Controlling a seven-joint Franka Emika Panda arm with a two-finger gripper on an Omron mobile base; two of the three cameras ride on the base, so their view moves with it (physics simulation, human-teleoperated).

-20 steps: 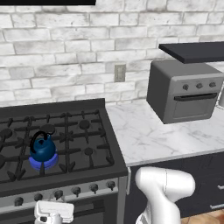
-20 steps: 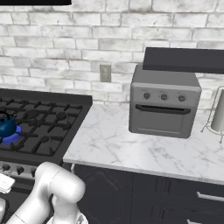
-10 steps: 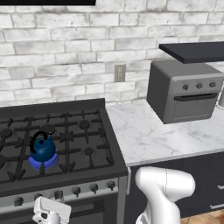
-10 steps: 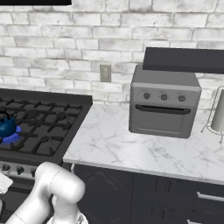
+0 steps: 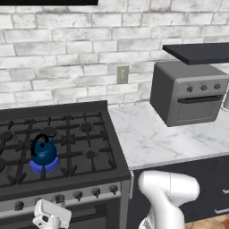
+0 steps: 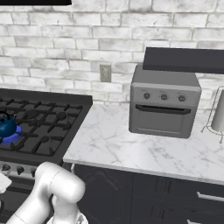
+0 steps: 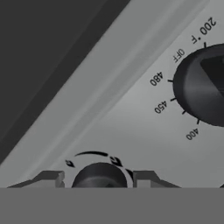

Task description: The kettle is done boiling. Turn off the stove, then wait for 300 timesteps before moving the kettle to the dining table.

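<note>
Kettle and stove are what we are working on, and we describe them from nearest to farthest. Closest to us, the gripper (image 7: 99, 178) sits low against the stove's front panel, its two fingers half spread on either side of a small dark knob (image 7: 99, 176); they frame the knob, but we cannot tell whether they are pressing on it. A larger dial (image 7: 201, 85) with temperature marks sits beside it on the same grey panel. From the left base view, the white hand (image 5: 50, 215) hangs just under the knob row.

Farther back, on the stove (image 5: 67, 147), the kettle (image 5: 44, 152) stands upright on the front-middle burner, with a blue glow ringing its base, so we judge the flame is on.

We expect the kettle to be rigid, glossy and slippery on its round body, heavier if full, and hot near the base. The thin black arched handle over its top looks like the best place to take hold, gripped at the crown so it hangs level and the spout does not tip.

Beyond it, a grey toaster oven (image 5: 188, 91) stands on the marble counter (image 5: 152, 138) against the brick wall.
</note>
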